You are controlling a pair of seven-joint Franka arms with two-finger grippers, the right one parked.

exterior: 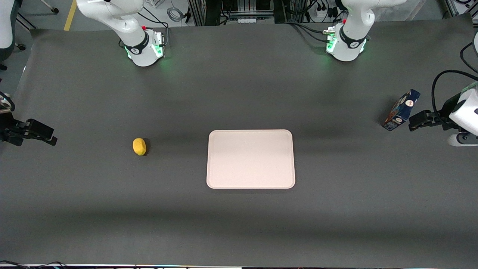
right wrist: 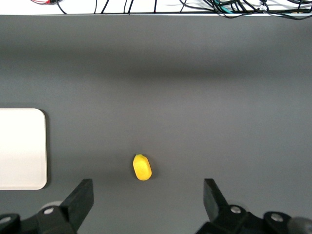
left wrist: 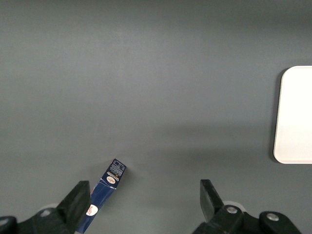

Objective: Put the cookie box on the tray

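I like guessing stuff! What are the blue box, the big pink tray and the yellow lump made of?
The cookie box looks like printed cardboard: sharp folded edges, a picture and logo.
The tray seems smooth matte plastic, with rounded corners and a low rim.
The yellow lump may be foam or soft plastic; hard to say.
The open gripper hovers by the box.

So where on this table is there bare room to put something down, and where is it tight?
Bare mat runs between the tray and the yellow lump, and between the tray and the cookie box. The tray itself holds nothing. The wide strip nearer the front camera is bare too. It is tight only at the working arm's end, where the open gripper hangs beside the box.
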